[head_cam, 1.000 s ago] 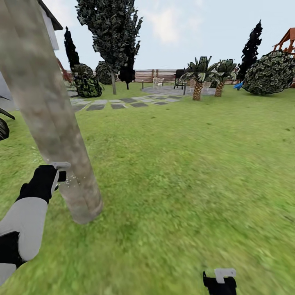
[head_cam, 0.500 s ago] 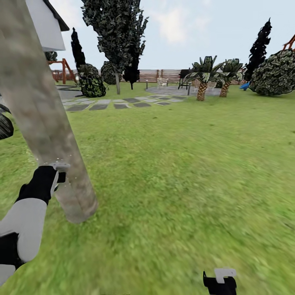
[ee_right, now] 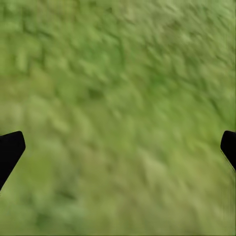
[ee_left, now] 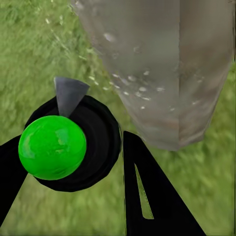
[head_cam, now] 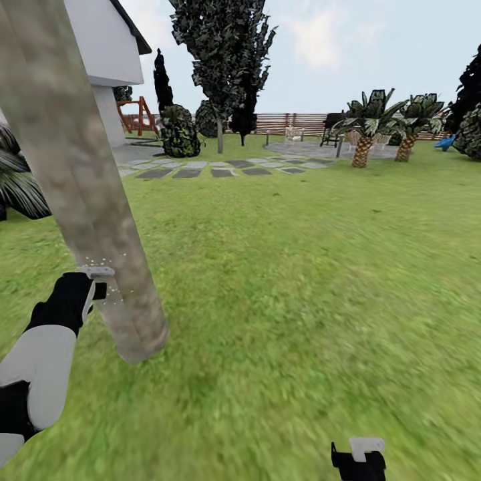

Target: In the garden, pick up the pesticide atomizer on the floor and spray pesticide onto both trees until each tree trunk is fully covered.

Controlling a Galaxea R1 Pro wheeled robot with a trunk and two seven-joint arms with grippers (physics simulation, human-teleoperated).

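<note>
The near tree trunk point(head_cam: 80, 194), a thick pale grey-brown mottled column, leans across the head view and meets the lawn point(head_cam: 300, 280) close in front of the robot; everything below is placed from it. The left hand point(head_cam: 93, 294) sits just beside the trunk low down, near its base, and is clamped on the pesticide atomizer point(ee_left: 69, 142). In the left wrist view the atomizer shows as a black round body with a bright green ball on top and a small grey nozzle point(ee_left: 68, 94) aimed toward the bark, with one black finger point(ee_left: 147, 196) on each side of it. Pale droplets point(ee_left: 130, 78) speckle the air between nozzle and trunk and dot the bark itself; in the head view a faint scatter of them hangs at the same low spot. The right hand point(head_cam: 359, 461) is well apart from the trunk, low over bare grass, and its fingertips point(ee_right: 9, 150) stand wide apart with only grass between them. Far beyond the trunk, across the lawn, a second tall tree point(head_cam: 224, 53) with a dark-green crown rises near a row of grey stepping stones point(head_cam: 214, 170). Behind it runs the brown slat fence point(head_cam: 300, 122), and two small palms point(head_cam: 364, 130) stand off to the side. A white house wall point(head_cam: 100, 47) shows just behind the trunk's upper part.
</note>
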